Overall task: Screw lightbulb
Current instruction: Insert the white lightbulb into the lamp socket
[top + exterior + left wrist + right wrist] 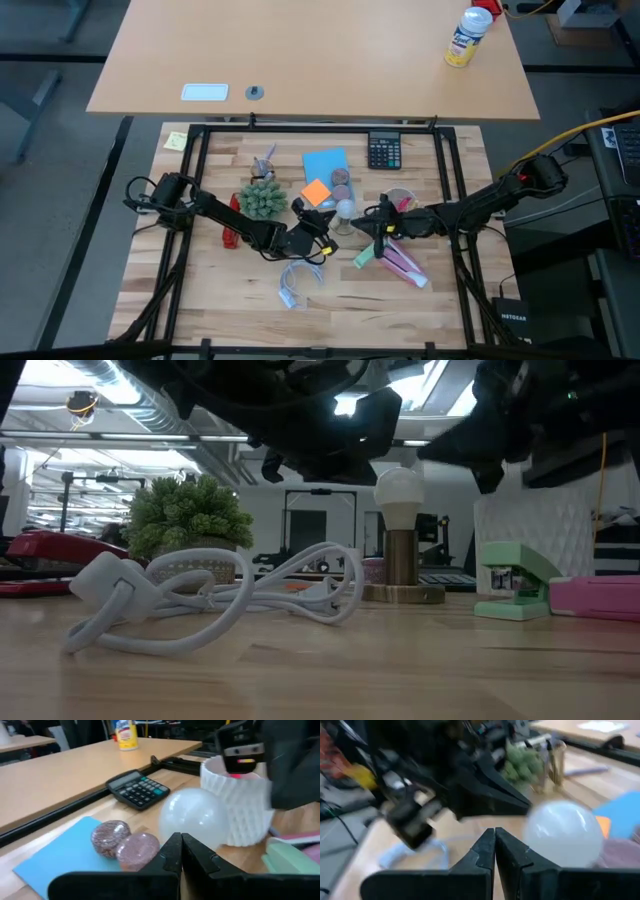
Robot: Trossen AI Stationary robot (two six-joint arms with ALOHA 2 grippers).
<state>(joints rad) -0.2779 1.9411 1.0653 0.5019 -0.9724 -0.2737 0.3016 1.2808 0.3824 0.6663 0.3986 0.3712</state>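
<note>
Bulb [400,491] stands in holder mid-desk; both grippers [322,240] [372,231] clenched empty beside it: fingers to be opened before globe is gripped and turned.

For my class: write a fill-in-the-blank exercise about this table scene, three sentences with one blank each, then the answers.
1. The lightbulb stands upright in a wooden ____.
2. The fingers of the left end effector and the right end effector are both ____.
3. In the low view, the white cord lies in front of a small green ____.

Answers: base; shut; plant
</note>
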